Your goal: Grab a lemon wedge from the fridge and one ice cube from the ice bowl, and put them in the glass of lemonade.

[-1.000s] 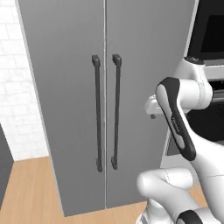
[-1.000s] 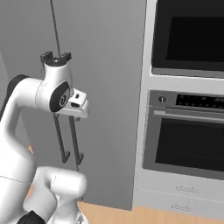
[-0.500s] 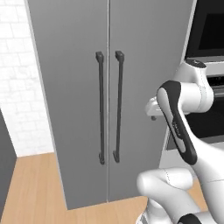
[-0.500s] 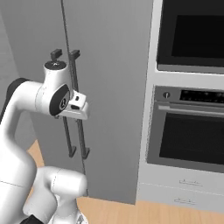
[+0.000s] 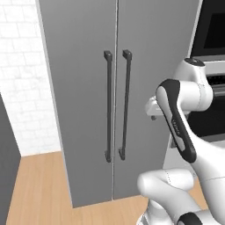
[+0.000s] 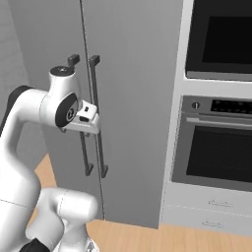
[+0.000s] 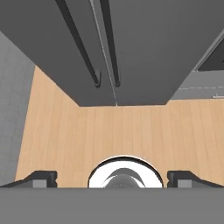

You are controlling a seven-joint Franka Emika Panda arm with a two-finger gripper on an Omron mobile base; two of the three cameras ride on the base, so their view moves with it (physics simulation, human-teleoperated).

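I see the fridge [image 5: 88,101] straight ahead, a tall cabinet of flat matte grey, both doors shut along a thin centre seam. Two long dark bar handles [image 5: 117,105] stand upright just beside that seam. My gripper [image 7: 112,177] points down at bare pale wood floor [image 7: 122,131] in front of the doors, fingertips [image 7: 41,177] spread wide apart, nothing between them. A built-in black-glass oven [image 6: 219,147] sits right of the fridge.
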